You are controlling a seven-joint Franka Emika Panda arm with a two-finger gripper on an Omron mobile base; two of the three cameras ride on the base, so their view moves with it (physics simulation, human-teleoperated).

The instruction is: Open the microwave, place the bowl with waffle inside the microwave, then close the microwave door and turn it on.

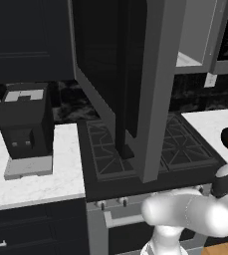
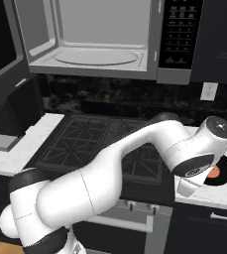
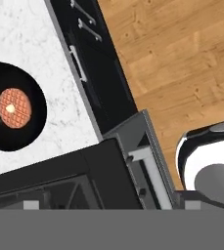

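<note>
One step done: the wide grey-framed microwave (image 2: 105, 39) above the stove stands open, its pale cavity and round turntable bare and ready to receive the dish.
Door: the dark glass microwave door (image 1: 120, 79) with its vertical bar handle swings out to the left, well clear of the opening, so it should not block a lift from the right.
Bowl: the small shallow black bowl (image 3: 13, 113) sits on the white marble counter (image 3: 15, 39) right of the black gas stove (image 2: 100, 144), near the counter's front edge.
Waffle: the round orange-brown gridded waffle (image 3: 14, 108) lies flat at the bowl's middle.
Arm: the wrist hangs short of the bowl, likely lining up a grasp.
Gripper: the fingertips are set wide apart, so it is open.
Next, as I judge: move over the bowl, descend and take it by its rim.
</note>
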